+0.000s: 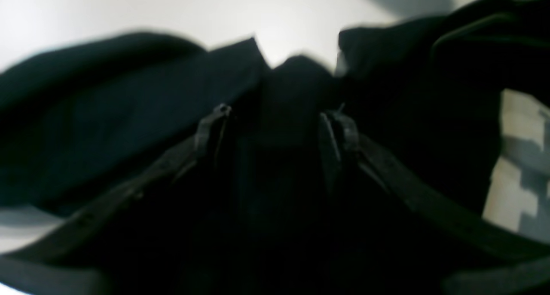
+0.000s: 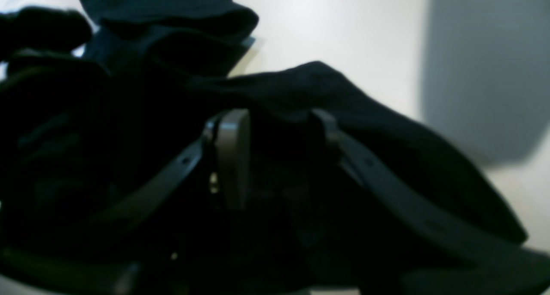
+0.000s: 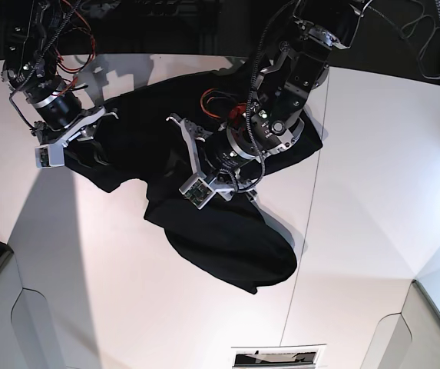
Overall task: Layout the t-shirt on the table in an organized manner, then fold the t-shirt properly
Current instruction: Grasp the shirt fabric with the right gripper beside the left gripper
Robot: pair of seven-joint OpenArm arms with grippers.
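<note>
- Left gripper (image 1: 275, 123): jaws stand apart over dark cloth; no fold visibly pinched between them.
- Right gripper (image 2: 279, 131): jaws parted, fabric lying between and over them; whether any is gripped cannot be told.
- T-shirt (image 3: 220, 238): black, bunched and creased on the table (image 3: 373, 200), spanning between both arms, one lobe trailing toward the near edge.
- Judgement: the layout step is unfinished. Each gripper should take a single outer edge, then draw apart evenly, keeping cloth low to avoid dragging folds.

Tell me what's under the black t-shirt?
The white table lies under the t-shirt, showing bare all around it. A thin dark seam runs down the table beside the shirt. Whatever sits beneath the bunched cloth itself is covered, so I cannot see it.
</note>
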